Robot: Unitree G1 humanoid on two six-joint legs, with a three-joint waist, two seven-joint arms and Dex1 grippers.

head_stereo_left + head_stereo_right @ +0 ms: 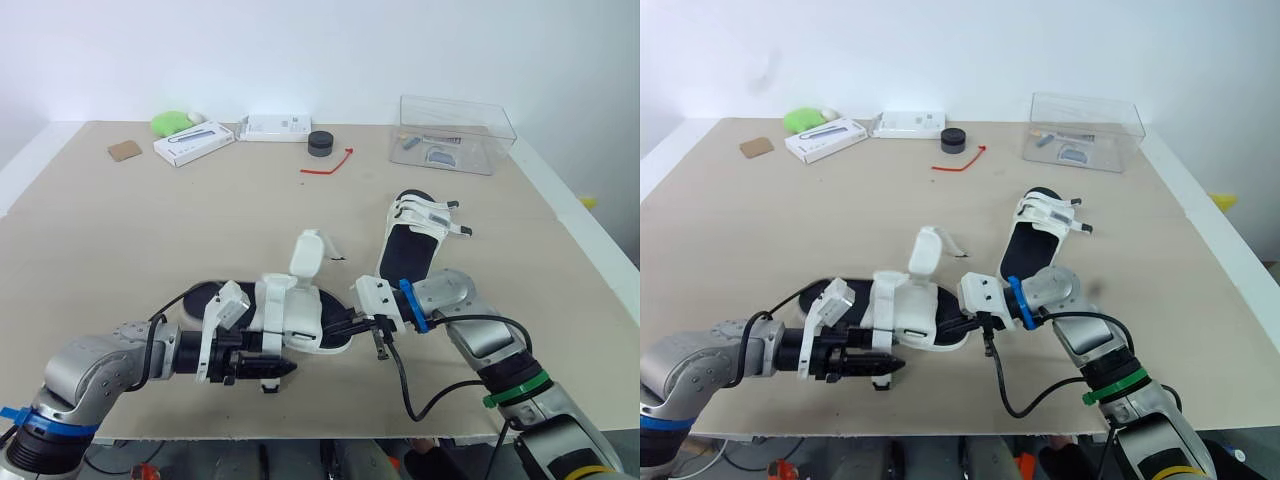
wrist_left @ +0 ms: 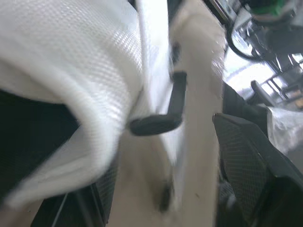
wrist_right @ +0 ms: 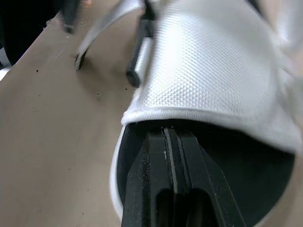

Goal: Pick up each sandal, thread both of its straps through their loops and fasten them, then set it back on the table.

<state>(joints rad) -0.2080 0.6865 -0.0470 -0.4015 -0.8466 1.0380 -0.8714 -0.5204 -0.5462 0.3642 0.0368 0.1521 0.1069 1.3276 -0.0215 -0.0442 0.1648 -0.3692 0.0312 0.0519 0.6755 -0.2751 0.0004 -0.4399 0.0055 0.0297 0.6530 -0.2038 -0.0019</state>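
from the head camera, the unfastened sandal (image 1: 285, 318) lies near the front edge of the table (image 1: 120, 250), its long axis running 9 to 3 o'clock, with one strap (image 1: 307, 252) standing up. the left gripper (image 1: 275, 371) sits just at the sandal's 6 o'clock side. the right gripper (image 1: 362, 326) meets its 3 o'clock end and is the nearer. a second sandal (image 1: 413, 240), seemingly fastened, lies apart at 1 o'clock.

in the left wrist view, the left fingers (image 2: 246, 156) stand apart, with the white mesh upper (image 2: 61, 61) and a black loop (image 2: 158, 124) just ahead.

in the right wrist view, the right fingers (image 3: 165, 189) are pressed together on the black footbed (image 3: 255, 203), under the mesh. any lift likely turns on this end.
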